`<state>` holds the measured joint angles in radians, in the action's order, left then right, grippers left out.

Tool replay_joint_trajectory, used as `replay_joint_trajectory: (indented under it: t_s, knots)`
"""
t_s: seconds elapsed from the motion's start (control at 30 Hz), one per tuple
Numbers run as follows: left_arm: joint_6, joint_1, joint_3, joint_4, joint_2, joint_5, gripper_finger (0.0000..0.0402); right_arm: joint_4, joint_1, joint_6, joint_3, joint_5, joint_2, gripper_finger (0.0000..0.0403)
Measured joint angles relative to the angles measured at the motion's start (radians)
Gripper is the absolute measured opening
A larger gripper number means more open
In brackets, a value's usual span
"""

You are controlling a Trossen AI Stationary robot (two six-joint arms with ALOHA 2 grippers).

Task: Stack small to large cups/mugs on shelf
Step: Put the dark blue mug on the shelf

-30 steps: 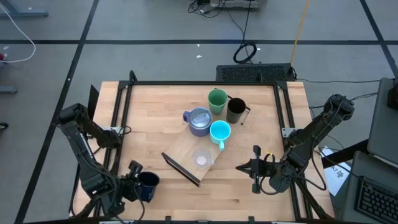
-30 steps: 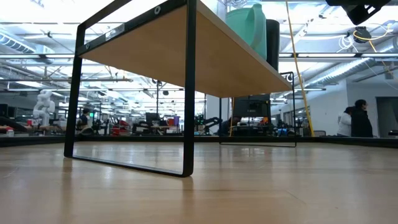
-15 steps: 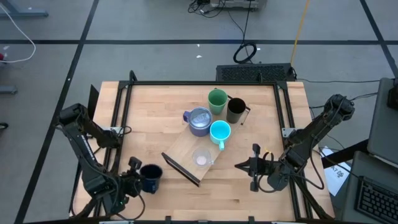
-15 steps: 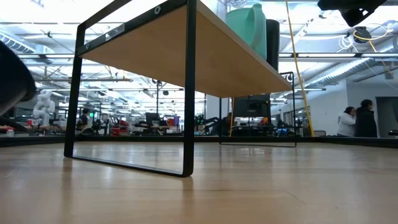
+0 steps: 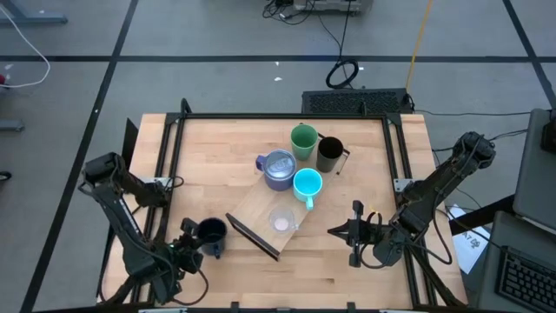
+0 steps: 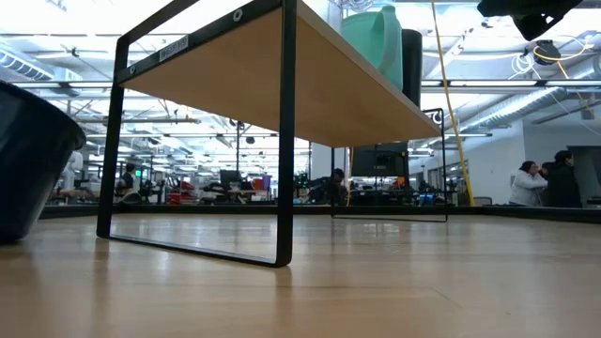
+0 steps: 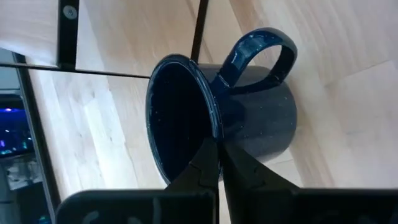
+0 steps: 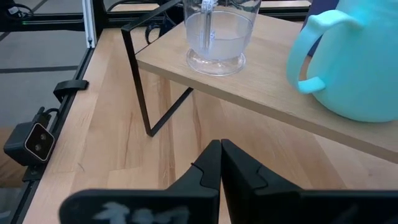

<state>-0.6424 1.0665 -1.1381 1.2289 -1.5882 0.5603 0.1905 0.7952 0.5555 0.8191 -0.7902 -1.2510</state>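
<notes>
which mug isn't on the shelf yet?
The squat black handled mug: the left gripper is shut on its rim, left of the shelf. The green, cyan, purplish-grey, tall black and clear ones all stand on the board.

My high view looks down on the shelf (image 5: 276, 211) at a slant. My low view sits at tabletop level, close under that shelf (image 6: 282, 84). Each wrist view is closer still — the right faces the shelf's bracket end (image 8: 261, 81), which the high view shares.
</notes>
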Motion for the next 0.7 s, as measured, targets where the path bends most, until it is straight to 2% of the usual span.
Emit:
replay_joint_trajectory:
  t_s: [0.3, 0.7]
  knots:
    - [-0.029, 0.002, 0.000, -0.026, -0.002, -0.069, 0.0028, 0.000, 0.000, 0.000, 0.000, 0.000, 0.000, 0.0000]
    - [0.005, -0.027, 0.000, -0.084, -0.002, -0.144, 0.0036, 0.000, 0.000, 0.000, 0.000, 0.000, 0.000, 0.0000]
